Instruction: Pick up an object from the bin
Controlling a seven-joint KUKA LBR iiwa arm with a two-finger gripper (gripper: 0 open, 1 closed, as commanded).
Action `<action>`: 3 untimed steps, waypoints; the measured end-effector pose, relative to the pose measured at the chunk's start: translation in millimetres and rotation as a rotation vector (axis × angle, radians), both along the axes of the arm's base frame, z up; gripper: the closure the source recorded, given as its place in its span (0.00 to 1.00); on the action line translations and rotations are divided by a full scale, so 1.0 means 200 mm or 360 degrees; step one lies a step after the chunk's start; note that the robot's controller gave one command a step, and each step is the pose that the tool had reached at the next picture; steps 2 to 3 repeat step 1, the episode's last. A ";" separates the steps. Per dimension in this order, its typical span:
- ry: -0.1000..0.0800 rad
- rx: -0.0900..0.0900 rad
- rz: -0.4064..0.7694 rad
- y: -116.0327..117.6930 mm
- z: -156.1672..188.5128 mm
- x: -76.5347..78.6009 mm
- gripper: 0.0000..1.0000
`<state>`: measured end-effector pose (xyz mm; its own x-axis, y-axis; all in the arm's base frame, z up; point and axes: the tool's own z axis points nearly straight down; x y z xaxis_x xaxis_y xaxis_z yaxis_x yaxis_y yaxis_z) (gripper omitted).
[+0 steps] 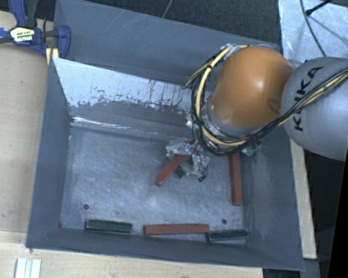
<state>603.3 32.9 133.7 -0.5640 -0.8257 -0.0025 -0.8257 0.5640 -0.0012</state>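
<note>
Grey metal bin (54,149) with sloping walls and a flat, scuffed floor; its far wall carries a pale, scratched patch. The silver arm (323,106) enters over the bin's right edge and bends down toward the floor, its wrist capped by a rounded orange cover (248,81) ringed with yellow and black cables (202,84). Five slim bars lie on the floor, well apart from one another save at the near right corner. The front red bar (176,230) lies flat along the near edge, about midway. The right red bar (236,181) lies beside the right wall, running from far to near, its far end hidden under the wrist. The middle red bar (167,172), the task's thing, lies at the centre of the floor, slanting from the gripper down toward the near left; its upper end reaches in under the gripper. The left green bar (108,226) lies along the near edge toward the near left corner. The right green bar (227,236) lies in the near right corner, just beside the front red bar's right end. The gripper (190,159) hangs below the orange cover, low over the floor's centre, at the upper end of the middle red bar. Whether it is open, closed, or gripping that bar cannot be told.
</note>
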 end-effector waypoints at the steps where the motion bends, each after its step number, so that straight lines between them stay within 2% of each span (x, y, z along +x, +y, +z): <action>1: -0.0002 0.0000 0.0000 0.00 0.08 0.00 1.00; 3: -0.0002 0.0000 0.0000 0.00 0.08 0.00 1.00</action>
